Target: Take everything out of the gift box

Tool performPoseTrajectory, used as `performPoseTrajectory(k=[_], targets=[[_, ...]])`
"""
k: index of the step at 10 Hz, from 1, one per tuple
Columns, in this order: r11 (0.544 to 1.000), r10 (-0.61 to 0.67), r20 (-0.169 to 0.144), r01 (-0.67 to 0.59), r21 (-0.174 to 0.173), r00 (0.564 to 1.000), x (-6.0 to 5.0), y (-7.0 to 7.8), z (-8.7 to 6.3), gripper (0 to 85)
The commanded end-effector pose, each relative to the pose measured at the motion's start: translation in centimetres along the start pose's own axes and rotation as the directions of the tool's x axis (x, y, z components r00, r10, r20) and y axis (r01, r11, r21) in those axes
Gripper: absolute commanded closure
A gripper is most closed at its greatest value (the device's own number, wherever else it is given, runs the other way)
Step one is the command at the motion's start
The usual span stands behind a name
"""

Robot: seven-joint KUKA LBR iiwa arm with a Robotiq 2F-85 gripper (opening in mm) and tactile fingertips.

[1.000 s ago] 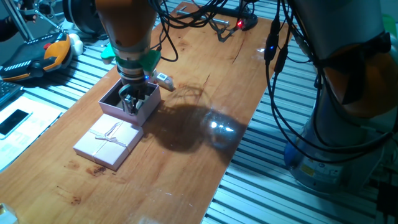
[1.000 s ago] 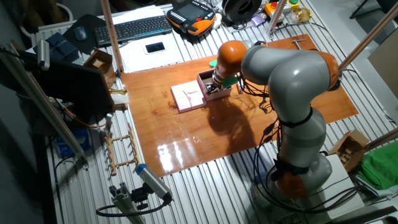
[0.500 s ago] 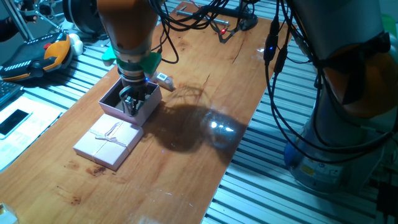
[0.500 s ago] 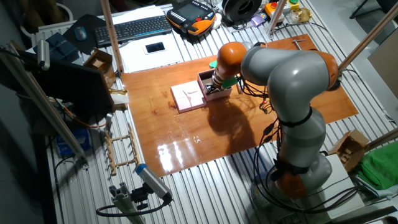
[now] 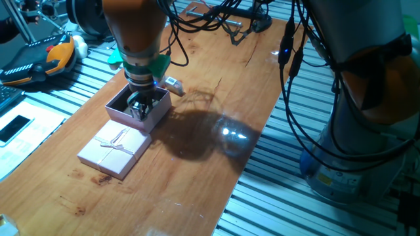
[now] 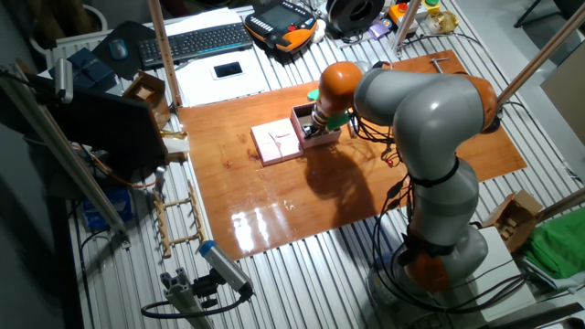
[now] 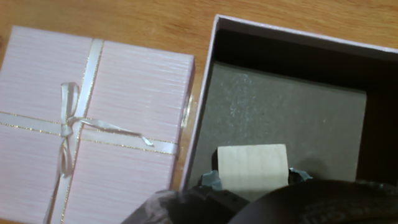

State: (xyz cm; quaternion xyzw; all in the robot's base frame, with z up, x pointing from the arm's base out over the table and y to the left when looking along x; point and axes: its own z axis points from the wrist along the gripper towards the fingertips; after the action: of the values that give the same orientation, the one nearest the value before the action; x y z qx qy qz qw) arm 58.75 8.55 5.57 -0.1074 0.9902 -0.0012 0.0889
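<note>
Meanwhile, on the glossy wooden table (image 5: 216,131), fingers (image 7: 214,180) pinch a pale block (image 7: 252,163).

Reaches down into the open gift box (image 6: 308,127) near the table's (image 6: 274,196) far edge; lid (image 6: 277,143) lies just beside it; gripper (image 6: 315,129) hidden inside.

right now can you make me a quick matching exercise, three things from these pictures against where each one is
Things:
1. lid
2. gift box
3. pale block

Places:
A. open on the table, dark lining showing
B. on the box floor, between the gripper fingers
C. flat on the table beside the box, bow up

Pairs: 1-C, 2-A, 3-B
</note>
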Motion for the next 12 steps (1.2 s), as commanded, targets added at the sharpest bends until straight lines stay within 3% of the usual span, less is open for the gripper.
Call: performPoseTrajectory(k=[1,2,7,12], targets=[[1.0,-0.007,-0.006,0.007,-0.003,1.0,-0.1,-0.2,-0.2,78.7],[1.0,-0.003,-0.007,0.003,-0.005,1.0,-0.2,-0.3,-0.6,84.0],[0.997,0.075,-0.017,-0.075,-0.024,0.997,-0.9,-2.1,-4.8,84.0],[0.993,0.114,-0.037,-0.115,-0.019,0.993,-1.9,-6.7,-9.3,84.0]])
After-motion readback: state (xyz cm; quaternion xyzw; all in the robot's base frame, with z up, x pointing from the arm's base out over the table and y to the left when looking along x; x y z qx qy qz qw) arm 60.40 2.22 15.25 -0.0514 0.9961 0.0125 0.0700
